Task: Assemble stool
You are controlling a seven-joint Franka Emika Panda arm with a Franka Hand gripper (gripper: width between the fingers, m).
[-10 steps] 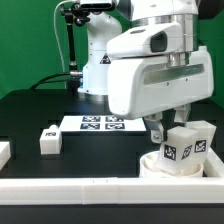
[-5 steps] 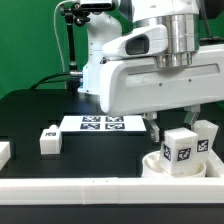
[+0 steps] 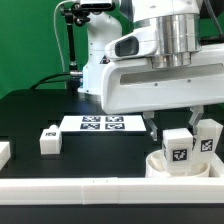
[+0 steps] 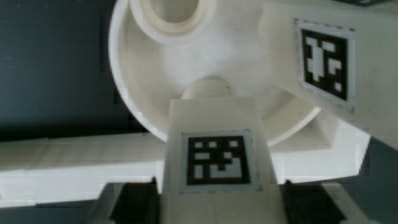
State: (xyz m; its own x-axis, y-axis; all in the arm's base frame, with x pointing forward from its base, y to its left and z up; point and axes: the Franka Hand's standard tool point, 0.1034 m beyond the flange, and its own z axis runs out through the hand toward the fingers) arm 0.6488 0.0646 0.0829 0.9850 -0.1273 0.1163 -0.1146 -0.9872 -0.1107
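Note:
The round white stool seat (image 3: pixel 160 167) lies at the exterior view's lower right and also shows in the wrist view (image 4: pixel 151 70). Two tagged white block legs stand in it. My gripper (image 3: pixel 176 131) is shut on the nearer leg (image 3: pixel 178 149), which stands upright in the seat. In the wrist view this leg (image 4: pixel 222 155) sits between my gripper's (image 4: pixel 222 202) dark fingers (image 4: pixel 128 203). The second leg (image 3: pixel 209 137) stands just beyond it and also shows in the wrist view (image 4: pixel 324 55). A round socket (image 4: pixel 169 14) in the seat holds nothing.
A loose tagged leg (image 3: pixel 48 139) lies on the black table at the exterior view's left, and another white part (image 3: pixel 3 152) is at the left edge. The marker board (image 3: pixel 100 123) lies behind. A long white rail (image 3: pixel 90 190) runs along the front.
The arm's wrist has turned and shifted slightly toward the exterior view's right. The held leg stays in the seat, and the second leg shows further right.

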